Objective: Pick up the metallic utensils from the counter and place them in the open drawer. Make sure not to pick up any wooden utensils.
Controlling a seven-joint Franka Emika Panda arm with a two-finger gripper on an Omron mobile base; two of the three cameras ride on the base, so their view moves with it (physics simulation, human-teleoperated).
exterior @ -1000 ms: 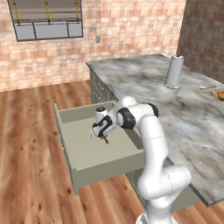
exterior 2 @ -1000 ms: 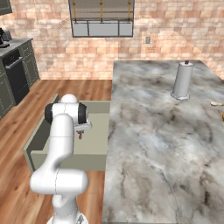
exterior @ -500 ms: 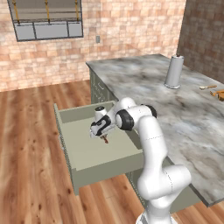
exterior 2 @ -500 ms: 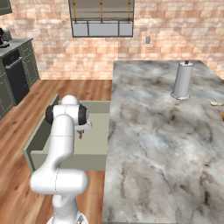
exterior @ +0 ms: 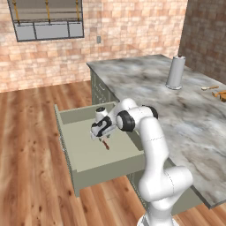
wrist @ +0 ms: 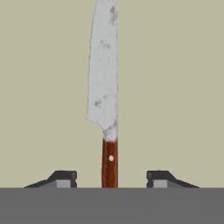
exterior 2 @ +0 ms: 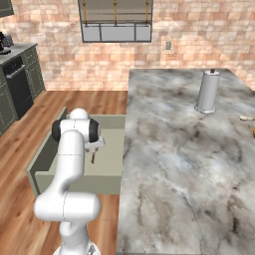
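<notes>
**Knife let go over the open drawer**

Left base view: the tool (exterior: 104, 137) hangs low inside the open drawer (exterior: 79, 152), near its middle. Under it shows the dark red handle of the knife (exterior: 105, 144), close to the pale drawer floor. I cannot tell here if it already lies flat. Far away on the desk (exterior: 176, 110), at the right edge, lie the other utensils (exterior: 216, 92) – tan and orange, too small to tell apart.

Right base view: the arm hides most of the tool (exterior 2: 93, 149); the knife (exterior 2: 93, 158) points down below it, inside the drawer (exterior 2: 107, 154).

Hand view: the 2 finger tips (wrist: 64, 178) stand apart, with a clear gap on each side of the knife (wrist: 107, 109) handle. So the tool is released – it grasps nothing.

The risk, as I judge it: if the tool rises at a slant, 1 finger may catch the handle and drag the knife. On the desk, the wooden pieces lie near the metallic one, so a wrong pick is possible.
</notes>
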